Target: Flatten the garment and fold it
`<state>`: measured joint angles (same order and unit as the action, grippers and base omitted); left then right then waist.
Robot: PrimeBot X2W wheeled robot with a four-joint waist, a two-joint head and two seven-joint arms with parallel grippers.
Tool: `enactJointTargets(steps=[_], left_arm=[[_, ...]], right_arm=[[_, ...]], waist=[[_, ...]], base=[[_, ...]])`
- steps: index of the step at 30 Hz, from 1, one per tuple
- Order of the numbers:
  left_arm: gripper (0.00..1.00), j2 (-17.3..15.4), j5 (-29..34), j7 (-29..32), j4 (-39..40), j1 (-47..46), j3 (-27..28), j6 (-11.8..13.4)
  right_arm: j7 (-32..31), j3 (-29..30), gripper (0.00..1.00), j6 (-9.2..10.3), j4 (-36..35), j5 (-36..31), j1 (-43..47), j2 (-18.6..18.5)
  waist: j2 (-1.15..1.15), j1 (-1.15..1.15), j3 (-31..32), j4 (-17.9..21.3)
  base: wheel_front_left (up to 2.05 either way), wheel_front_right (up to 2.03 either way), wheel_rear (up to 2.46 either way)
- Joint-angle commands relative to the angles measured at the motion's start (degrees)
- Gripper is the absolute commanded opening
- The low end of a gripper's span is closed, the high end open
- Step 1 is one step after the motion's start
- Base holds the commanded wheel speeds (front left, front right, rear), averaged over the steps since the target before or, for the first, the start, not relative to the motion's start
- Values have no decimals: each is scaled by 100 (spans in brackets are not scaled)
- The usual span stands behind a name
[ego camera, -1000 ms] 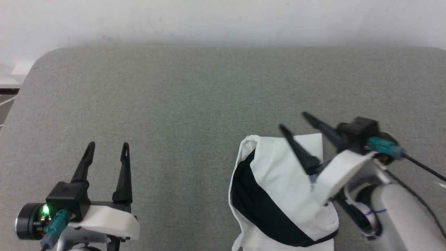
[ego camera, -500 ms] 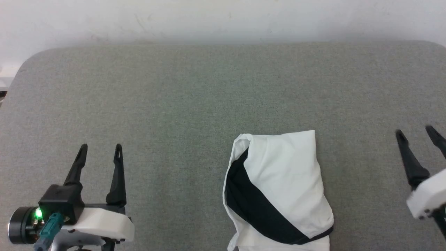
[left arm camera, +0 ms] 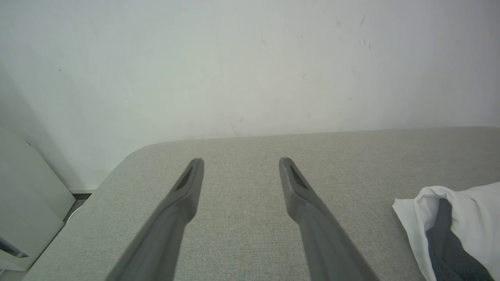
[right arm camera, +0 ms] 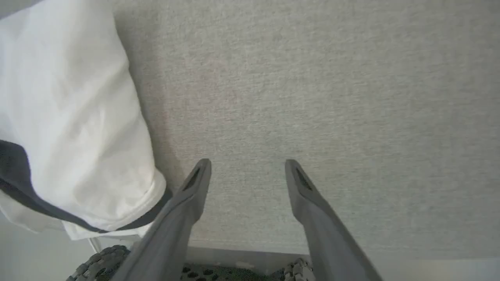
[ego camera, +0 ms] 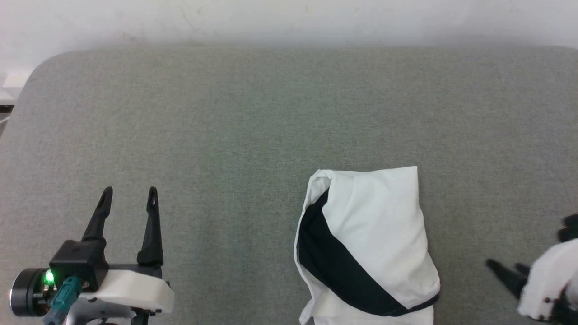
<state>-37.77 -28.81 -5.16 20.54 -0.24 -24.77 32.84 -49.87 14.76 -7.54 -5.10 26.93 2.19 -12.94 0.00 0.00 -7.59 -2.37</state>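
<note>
Under everything, a grey fabric-covered table, rounded at the far-left corner, backed by a white wall on the far side.

Right of centre and toward the near edge, the garment: a compact, doubled-over T-shirt bundle, white panel on top, black sleeve crossing diagonally beneath it, near end running out of the head view.

Looks light, thin and limp, with no stiffness to hold a fold. Likely to sag and slide layer over layer once lifted. Probably drags a little on the woven cover rather than slipping.

Best pinched at an edge: the far white corners, or the loose open lip at the far-left corner. Worth minding whether to catch every layer or the top one alone. Poor purchase on the smooth middle.

Well off to the left, the left gripper: fingers spread wide, empty, above bare table.

Just right of the garment, the right gripper: fingers likewise parted, empty, clear of the cloth in the head view.
</note>
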Motion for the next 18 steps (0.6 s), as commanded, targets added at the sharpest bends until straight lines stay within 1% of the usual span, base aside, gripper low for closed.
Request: enactJointTargets(steps=[1,3,7,13,18], left_arm=[[100,21,-17,-55,-26,-80,-2,-17],[100,34,-19,-66,-39,-108,-11,-31],[100,62,-19,-90,-66,-173,-32,-61],[100,91,-15,-150,-103,-280,-42,-113],[100,133,-18,-217,-155,-343,-47,-138]], right_arm=[[-323,-23,100,5,101,208,-193,247],[-556,-47,100,5,216,442,-370,504],[-717,-190,100,5,532,599,-773,761],[-705,-396,100,5,1201,608,-1359,925],[-732,-603,100,5,1871,350,-1624,956]], waist=[[0,0,-38,-68],[0,0,-72,-118],[0,0,-150,-204],[0,0,-349,-325],[0,0,-496,-420]], base=[[0,0,0],[0,0,0],[0,0,0],[0,0,0],[0,0,0]])
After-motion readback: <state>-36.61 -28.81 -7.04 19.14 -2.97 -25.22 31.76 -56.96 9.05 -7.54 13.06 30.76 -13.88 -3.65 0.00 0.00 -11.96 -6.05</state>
